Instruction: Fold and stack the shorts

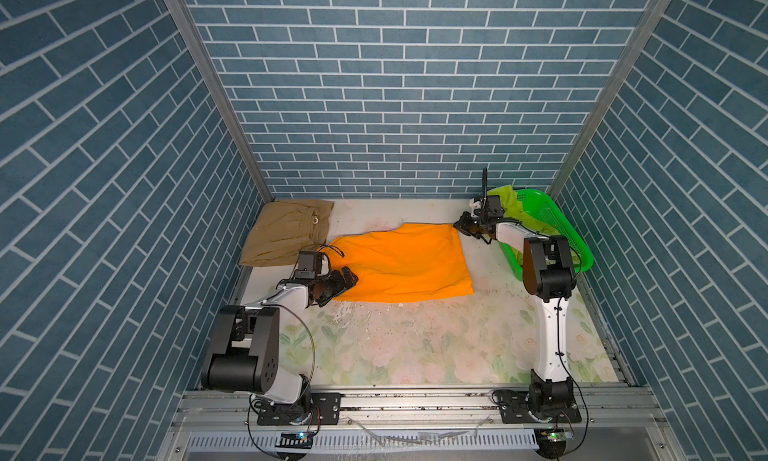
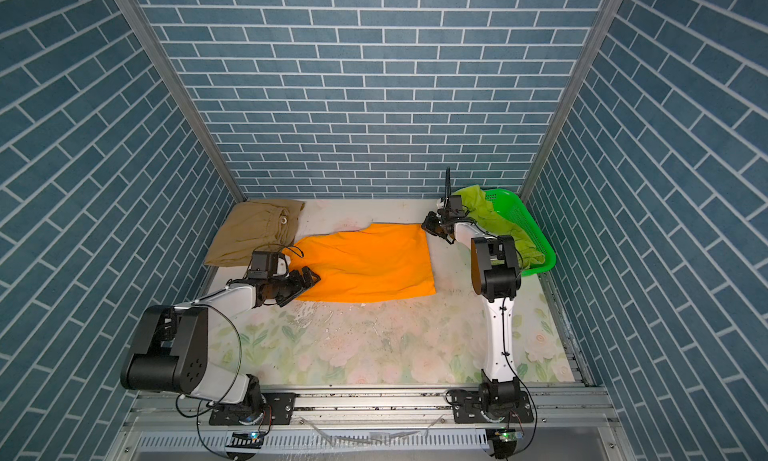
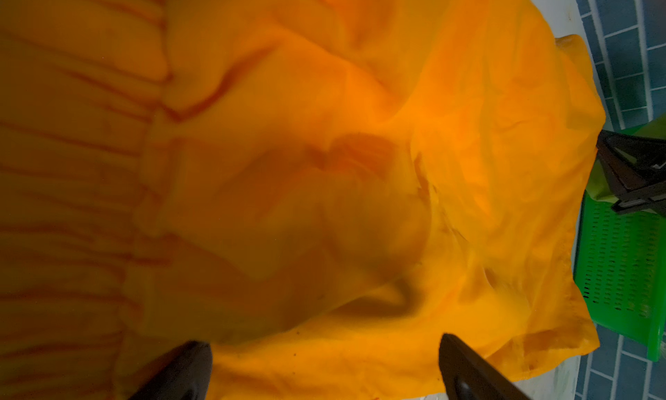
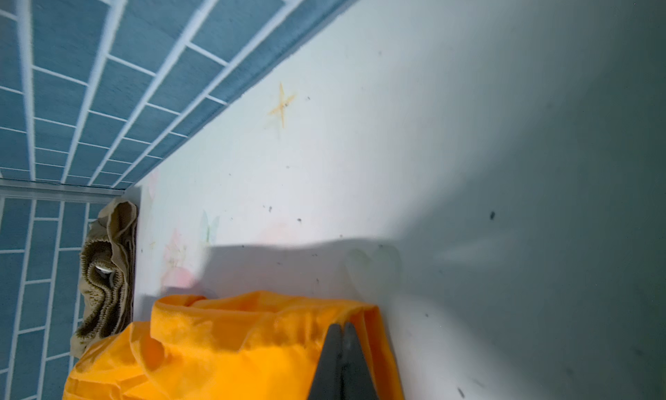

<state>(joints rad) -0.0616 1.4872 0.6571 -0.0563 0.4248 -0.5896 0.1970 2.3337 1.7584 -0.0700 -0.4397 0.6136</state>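
Fingers (image 4: 333, 362) of your right gripper (image 1: 458, 227) are pressed together at the far right corner of the orange shorts (image 1: 403, 263), which lie spread in the middle. Your left gripper (image 1: 343, 286) hovers at their near left end, fingers (image 3: 180, 373) apart. Tan shorts (image 1: 282, 234) sit folded far left, and lime green shorts (image 1: 505, 201) lie in the basket (image 1: 557, 226) far right.

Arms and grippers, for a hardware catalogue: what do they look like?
The left arm and right arm have white shells between black joint housings, with thin black cables along them. The left gripper and right gripper are black, with dark tapered jaws.
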